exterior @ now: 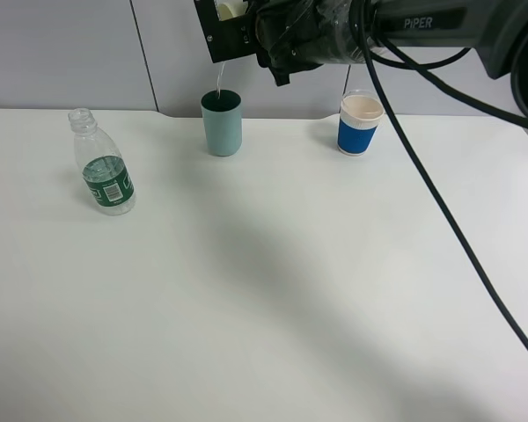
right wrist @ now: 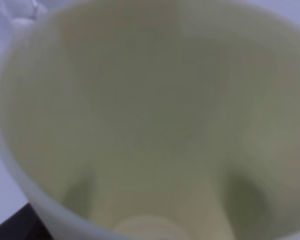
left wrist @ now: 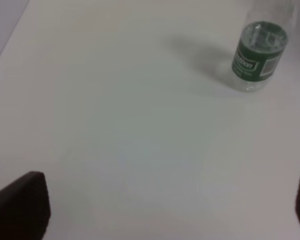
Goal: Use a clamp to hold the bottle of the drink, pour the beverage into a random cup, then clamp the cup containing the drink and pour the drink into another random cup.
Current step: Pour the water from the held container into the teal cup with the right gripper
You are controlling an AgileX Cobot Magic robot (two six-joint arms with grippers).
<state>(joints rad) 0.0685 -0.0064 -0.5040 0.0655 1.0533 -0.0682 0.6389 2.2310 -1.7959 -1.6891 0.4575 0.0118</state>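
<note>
My right gripper (exterior: 232, 23) is shut on a pale cream cup (exterior: 231, 8) and holds it tipped high above the teal cup (exterior: 222, 123) at the back of the table. A thin stream of liquid (exterior: 218, 83) falls from it into the teal cup. The cream cup's inside (right wrist: 150, 120) fills the right wrist view. The clear bottle with a green label (exterior: 104, 167) stands uncapped at the left and also shows in the left wrist view (left wrist: 260, 52). My left gripper (left wrist: 165, 210) is open and empty over bare table, well away from the bottle.
A blue cup with a white rim (exterior: 361, 125) stands at the back right, apart from the teal cup. The white table (exterior: 290, 290) runs to a grey wall behind the cups. The right arm's black cable hangs across the right side.
</note>
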